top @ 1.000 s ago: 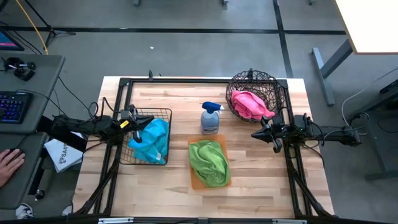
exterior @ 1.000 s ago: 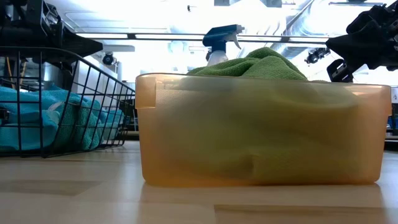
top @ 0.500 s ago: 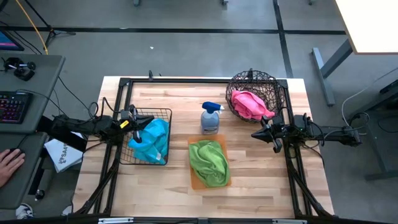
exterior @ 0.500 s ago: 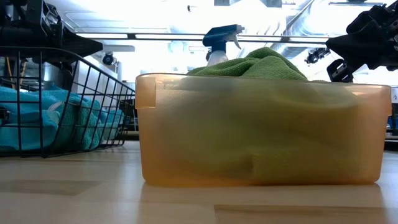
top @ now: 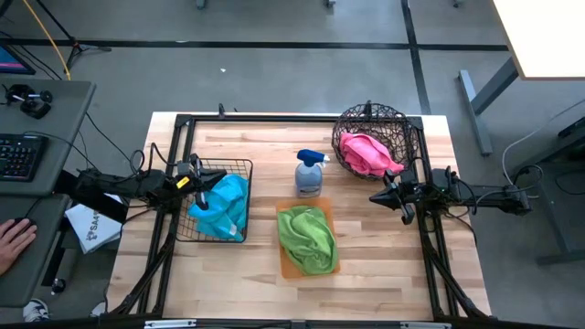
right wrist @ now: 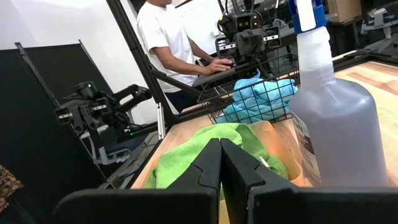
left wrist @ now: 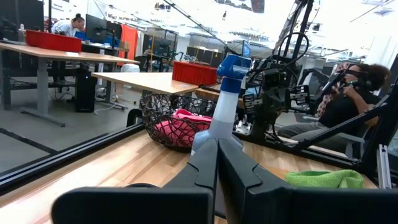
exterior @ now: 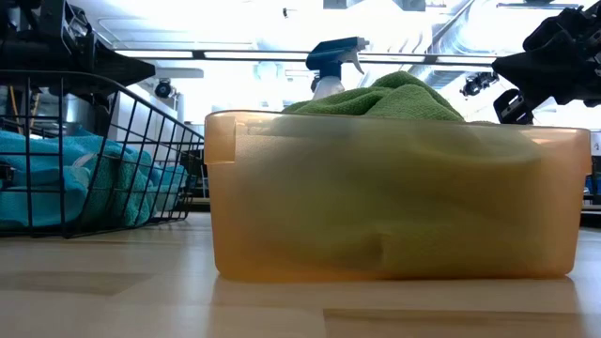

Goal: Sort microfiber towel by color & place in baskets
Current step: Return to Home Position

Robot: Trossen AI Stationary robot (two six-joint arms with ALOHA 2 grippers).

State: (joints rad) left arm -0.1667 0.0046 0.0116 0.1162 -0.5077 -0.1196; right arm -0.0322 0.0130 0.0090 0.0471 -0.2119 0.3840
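table (top: 238,283): pale wood butcher-block top with a black frame around it. apart from the spray bottle, nothing loose on the bare wood that i can see.

left arm (top: 119,185): reaches in level from the table's left edge. right arm (top: 466,196): reaches in level from the right edge. they point at each other across the top, well apart.

black wire-grid basket (top: 228,163): left part of the table, square. the cyan towel (top: 224,203) is bunched inside it; in the low view it shows through the wires (exterior: 56,178).

orange tray (top: 285,267): centre of the table, nearer the front edge, see-through. the green towel (top: 306,238) fills it and heaps above the rim, seen in the low view (exterior: 394,94).

round wire basket (top: 352,123): far right corner, dark brown. the pink towel (top: 368,153) lies crumpled inside.

spray bottle (top: 310,174): upright, grey body with blue trigger, between the two wire baskets and just behind the orange tray.

left gripper (left wrist: 217,142): over the black wire-grid basket, above the cyan towel. its wrist view shows the two fingers pressed together with no gap and nothing between them.

right gripper (right wrist: 221,142): near the round wire basket, on the side towards the front edge, clear of the orange tray. fingers also pressed flat together, holding nothing.

off the table: a hand (top: 14,239) rests on the desk to the left, and a person in a white shirt (right wrist: 168,37) shows in the right wrist view.
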